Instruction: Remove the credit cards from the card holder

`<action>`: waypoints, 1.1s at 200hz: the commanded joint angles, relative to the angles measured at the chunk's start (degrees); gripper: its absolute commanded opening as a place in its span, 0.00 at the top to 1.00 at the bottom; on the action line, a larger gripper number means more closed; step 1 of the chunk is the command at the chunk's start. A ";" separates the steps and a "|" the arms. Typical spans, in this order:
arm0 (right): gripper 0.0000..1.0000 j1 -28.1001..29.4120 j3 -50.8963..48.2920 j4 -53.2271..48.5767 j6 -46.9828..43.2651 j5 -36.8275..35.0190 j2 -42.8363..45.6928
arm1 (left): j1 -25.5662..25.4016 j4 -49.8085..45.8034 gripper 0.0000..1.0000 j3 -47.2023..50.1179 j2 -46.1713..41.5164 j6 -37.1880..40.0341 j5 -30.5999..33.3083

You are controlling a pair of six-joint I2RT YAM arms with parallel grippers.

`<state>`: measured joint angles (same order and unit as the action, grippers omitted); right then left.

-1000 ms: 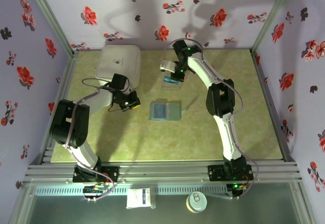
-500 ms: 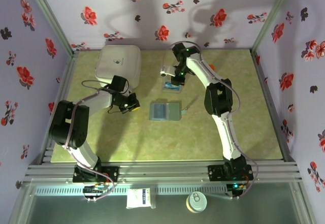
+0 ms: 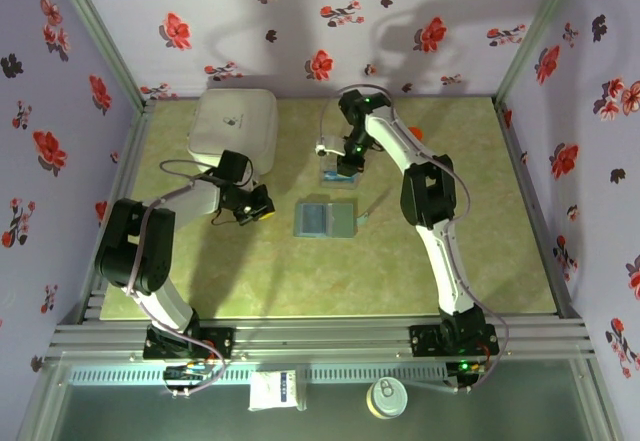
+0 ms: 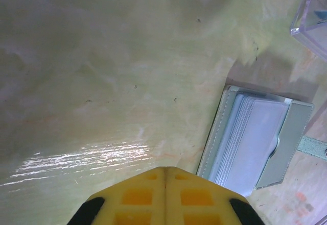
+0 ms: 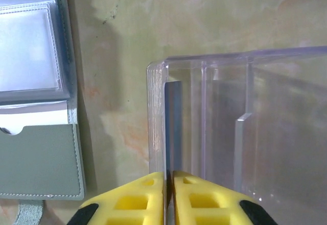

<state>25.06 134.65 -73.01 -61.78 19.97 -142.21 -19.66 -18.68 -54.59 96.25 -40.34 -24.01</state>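
Note:
The card holder lies open and flat mid-table, its clear sleeves up; it shows too in the left wrist view and the right wrist view. Behind it, my right gripper points down at a clear slotted stand. A blue credit card stands edge-on in the stand's left slot, its top edge between my right gripper's yellow fingers, which stand almost together with a thin dark slit beside the card. My left gripper is shut and empty, low over the table left of the holder.
A big white rounded box stands at the back left, just behind the left arm. The holder's strap sticks out to its right. Floral walls close the table on three sides. The clear stand sits beyond the holder.
My right gripper has come slightly toward the front and down, lowering the blue card into the clear stand, and a thin slit now shows between its fingers. The left arm has hardly moved.

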 commanded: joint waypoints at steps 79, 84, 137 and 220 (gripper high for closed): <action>0.80 -0.53 -0.69 7.16 3.76 -4.28 4.41 | 0.41 -0.39 0.96 -0.89 -0.80 -0.32 -1.06; 0.81 -0.47 -1.07 8.08 4.22 -4.84 4.73 | 0.41 -0.38 0.96 -0.87 -0.80 -0.33 -1.07; 0.80 -0.52 -2.13 10.02 5.17 -5.12 6.42 | 0.41 -0.24 0.96 -0.11 -2.18 -0.30 -1.01; 0.97 0.39 -6.57 13.48 5.24 -7.22 5.57 | 0.41 0.13 0.97 -0.02 -1.93 -0.64 -1.29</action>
<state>25.06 129.12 -59.90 -56.75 13.47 -137.38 -19.59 -18.65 -54.59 95.74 -40.34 -24.21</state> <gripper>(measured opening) 0.066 0.050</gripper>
